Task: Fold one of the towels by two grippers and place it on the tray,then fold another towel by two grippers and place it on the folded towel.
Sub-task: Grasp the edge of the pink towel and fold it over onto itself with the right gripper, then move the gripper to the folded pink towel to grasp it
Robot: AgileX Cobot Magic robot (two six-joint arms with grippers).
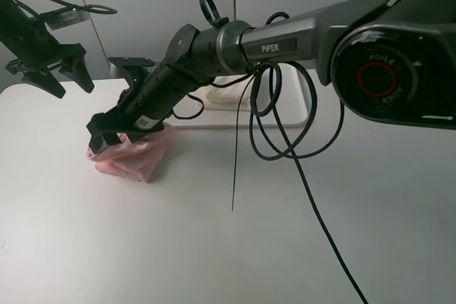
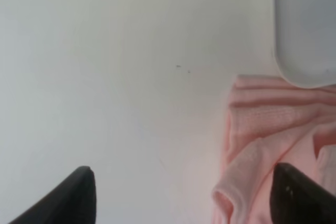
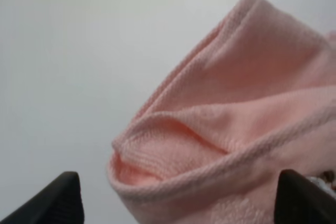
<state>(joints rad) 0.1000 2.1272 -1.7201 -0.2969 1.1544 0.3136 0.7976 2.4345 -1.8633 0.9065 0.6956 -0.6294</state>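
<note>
My left gripper [image 1: 64,72] hangs above the white worktop [image 1: 142,247] at the far left of the high view, its jaws spread wide with nothing between them; my left wrist view shows only the two black fingertips [image 2: 73,195], the pink towel [image 2: 273,129] to one side and a rounded tray corner. Further right, the pink towel [image 1: 139,158] lies bunched on the worktop, and my right arm covers much of it. My right gripper [image 1: 107,140] stands wide open over it; whether the tips touch the cloth I cannot tell. Behind the arm, the tray [image 1: 303,115] holds the cream-white towel [image 1: 228,94], mostly hidden.
</note>
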